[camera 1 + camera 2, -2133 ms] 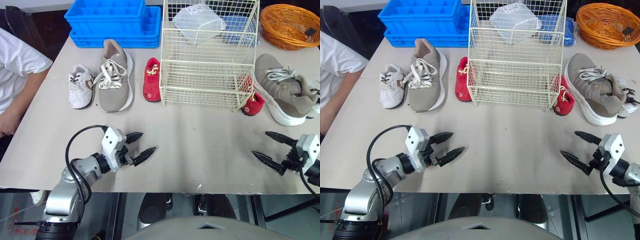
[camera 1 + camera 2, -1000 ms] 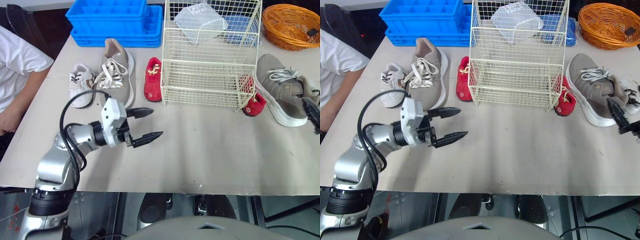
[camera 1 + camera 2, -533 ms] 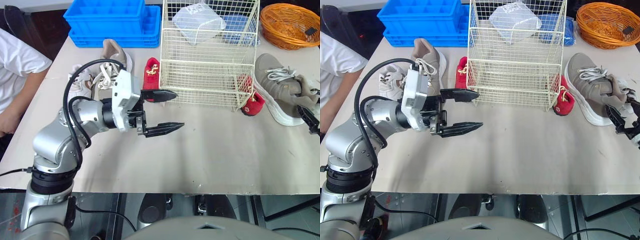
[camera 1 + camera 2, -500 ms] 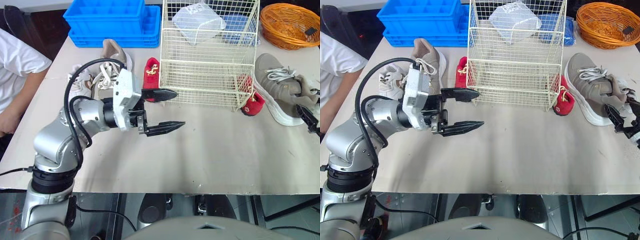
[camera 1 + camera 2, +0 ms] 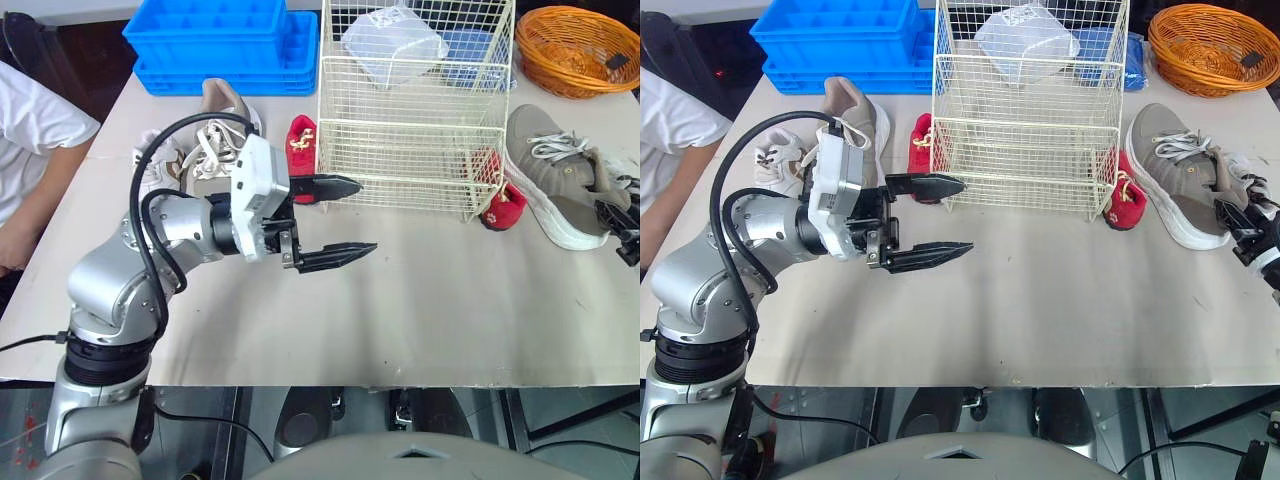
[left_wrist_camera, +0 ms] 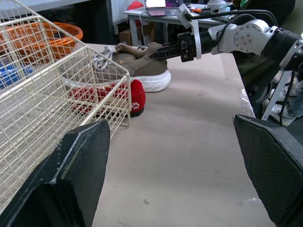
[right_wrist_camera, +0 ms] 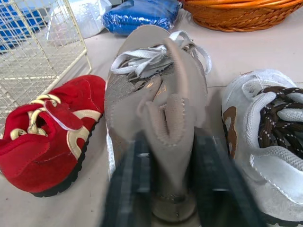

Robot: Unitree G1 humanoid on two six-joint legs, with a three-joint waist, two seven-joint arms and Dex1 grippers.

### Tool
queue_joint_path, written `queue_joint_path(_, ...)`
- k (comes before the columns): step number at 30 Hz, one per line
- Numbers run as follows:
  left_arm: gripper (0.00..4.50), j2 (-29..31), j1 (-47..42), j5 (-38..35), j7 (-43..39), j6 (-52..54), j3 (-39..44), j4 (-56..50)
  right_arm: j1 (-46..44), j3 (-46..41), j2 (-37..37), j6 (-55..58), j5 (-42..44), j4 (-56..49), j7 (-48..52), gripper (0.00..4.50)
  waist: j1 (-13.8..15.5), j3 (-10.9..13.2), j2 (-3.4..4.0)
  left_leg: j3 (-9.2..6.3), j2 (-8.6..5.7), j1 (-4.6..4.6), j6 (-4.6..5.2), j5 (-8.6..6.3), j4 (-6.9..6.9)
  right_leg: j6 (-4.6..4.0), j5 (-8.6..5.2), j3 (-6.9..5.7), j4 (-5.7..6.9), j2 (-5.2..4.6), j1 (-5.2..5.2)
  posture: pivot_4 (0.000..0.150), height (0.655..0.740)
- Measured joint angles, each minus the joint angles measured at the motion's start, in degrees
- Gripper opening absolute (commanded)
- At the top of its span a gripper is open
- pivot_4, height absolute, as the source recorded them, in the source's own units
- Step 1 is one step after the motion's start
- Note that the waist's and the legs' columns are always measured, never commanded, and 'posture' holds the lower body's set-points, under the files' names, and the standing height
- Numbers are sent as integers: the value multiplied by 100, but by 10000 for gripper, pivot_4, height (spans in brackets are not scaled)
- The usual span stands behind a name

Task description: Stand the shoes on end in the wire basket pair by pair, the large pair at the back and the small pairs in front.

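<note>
Shoes lie flat on the table (image 5: 440, 320) on either side of the basket (image 5: 400, 195). The left grey shoe (image 5: 222, 102), left red shoe (image 5: 303, 150) and left white shoe (image 5: 765, 158) are on one side. The right grey shoe (image 5: 555, 180) and right red shoe (image 5: 503, 208) are on the other.

The left arm bends across the table. The left gripper (image 5: 348, 222) hovers before the basket's left front corner, pointing right, jaws spread wide and empty.

The right gripper (image 7: 171, 139) reaches the right grey shoe's heel from the table's right edge. The right wrist view shows its fingers (image 7: 132, 189) nearly closed, one on each side of the heel, pinching it. The right white shoe (image 7: 265, 146) lies just beside. The left wrist view shows that arm stretched level toward the heel.
</note>
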Motion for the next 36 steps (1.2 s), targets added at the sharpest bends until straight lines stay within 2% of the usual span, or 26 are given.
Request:
queue_joint_path(5, 45000, 9, 0, 24, -96, -4, -2, 4, 9, -42, 214, -134, 5, -107, -145, 372, 2, 2, 0, 0, 0, -1, -1, 0, -1, 0, 0, 0, 0, 0, -1, 1500, 6860)
queue_joint_path(9, 45000, 30, -8, 64, -205, -36, -4, 92, -372, -363, 446, -559, 146, -196, -423, 372, 16, 34, 43, 9, -3, -11, 0, 0, -1, 2, 1, 9, 3, -2, -18, 1500, 6860)
queue_joint_path(13, 45000, 78, -72, 163, -345, -136, -3, 266, -843, -824, 356, -1032, 459, -812, -489, 372, 23, 43, 54, 9, -2, -11, -2, 1, -15, 3, 0, 7, 1, 2, -24, 1500, 6860)
queue_joint_path(16, 45000, 103, -232, 177, -426, -199, 16, 424, -1051, -822, 176, -1163, 604, -1300, -335, 372, 21, 44, 52, 9, -1, -10, -3, 1, -18, 3, 0, 7, -1, 3, -24, 1500, 6860)
queue_joint_path(19, 45000, 185, -435, 115, -547, -224, 229, 681, -1289, -490, 8, -1186, 768, -1732, -1, 372, -13, 47, 47, 13, -1, -7, -3, 2, -15, 3, 1, 13, 1, 3, -24, 1500, 6860)
queue_joint_path(24, 45000, 467, -899, -301, -757, -178, 919, 1100, -1498, 566, -723, -886, 913, -2368, 1031, 372, 10, 61, 26, 12, 0, -9, -2, 1, -12, 3, 1, 10, 0, 0, -24, 1500, 6860)
queue_joint_path(28, 45000, 739, -987, -602, -903, -73, 1272, 1157, -1547, 1135, -1200, -811, 892, -2467, 1954, 372, 39, 82, -8, 7, -2, -15, -2, 1, -12, 3, 1, 0, -8, -5, -22, 1500, 6860)
queue_joint_path(33, 45000, 950, -991, -1507, -926, 422, 1780, 1059, -2153, 1637, -1898, -720, 868, -2515, 3047, 372, 15, 108, -39, -1, -1, -17, -2, 1, -6, 3, 1, -8, -7, -7, -19, 1500, 6860)
queue_joint_path(36, 45000, 1042, -891, -1634, -924, 523, 1788, 919, -2441, 2003, -2042, -744, 779, -2590, 3626, 372, 12, 110, -41, -3, -1, -14, -2, 1, -7, 3, 1, -10, -7, -6, -17, 1500, 6860)
